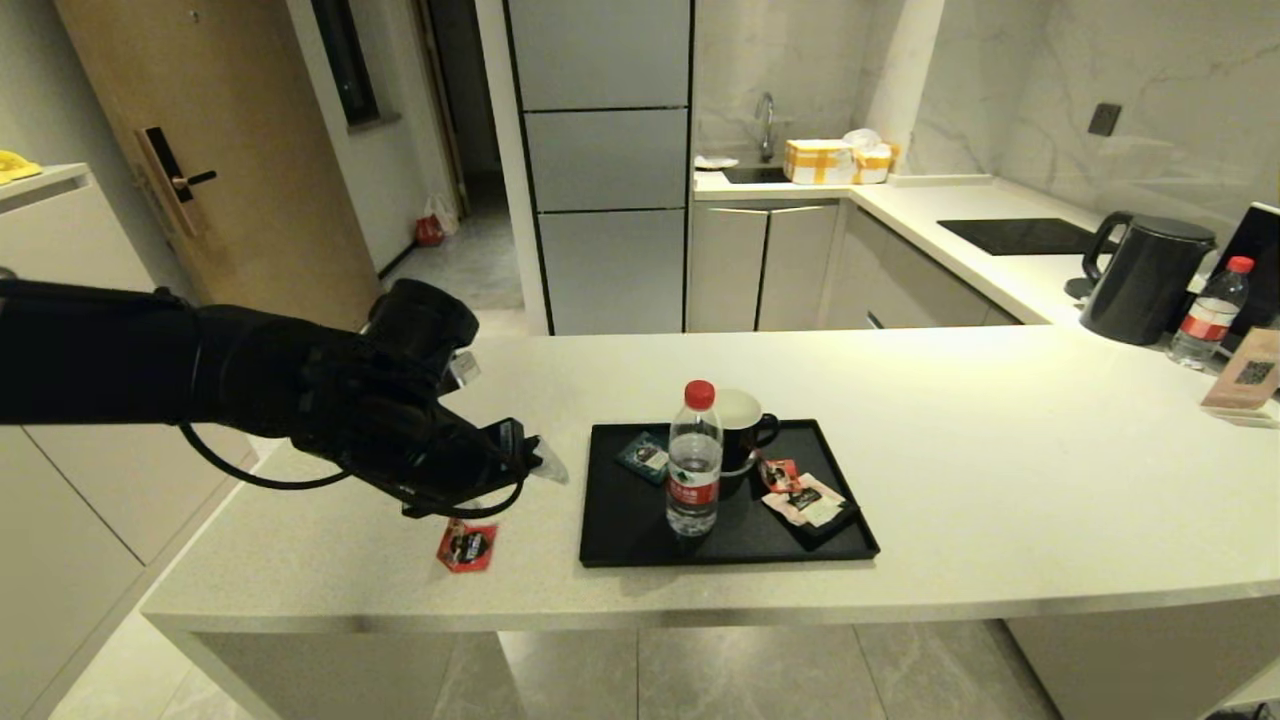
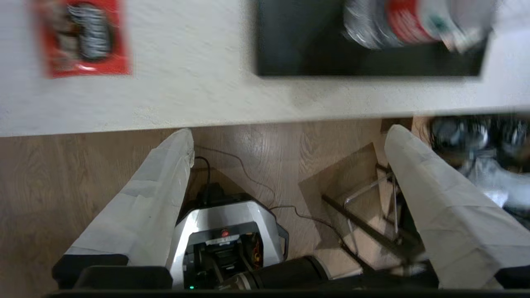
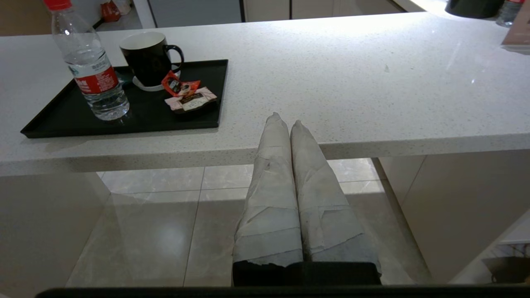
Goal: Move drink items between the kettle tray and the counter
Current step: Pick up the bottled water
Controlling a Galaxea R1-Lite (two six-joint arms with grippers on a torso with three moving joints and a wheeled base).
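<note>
A red sachet (image 1: 467, 546) (image 2: 85, 37) with dark print lies flat on the cream counter (image 1: 1000, 480), just left of the black kettle tray (image 1: 620, 520). My left gripper (image 1: 535, 462) (image 2: 290, 133) hovers above and slightly behind that sachet, open and empty. The water bottle (image 1: 694, 460) (image 3: 93, 74) with its red cap stands upright on the tray. A second red sachet (image 1: 778, 472) (image 3: 176, 84) lies on the tray beside the mug. My right gripper (image 3: 285, 122) is shut and empty, parked at the counter's front edge.
On the tray also sit a black mug (image 1: 740, 420), a teal sachet (image 1: 645, 455) and a pink sachet (image 1: 812, 503). At the back right stand a black kettle (image 1: 1145, 275), another bottle (image 1: 1210, 310) and a hob panel (image 1: 1020, 235).
</note>
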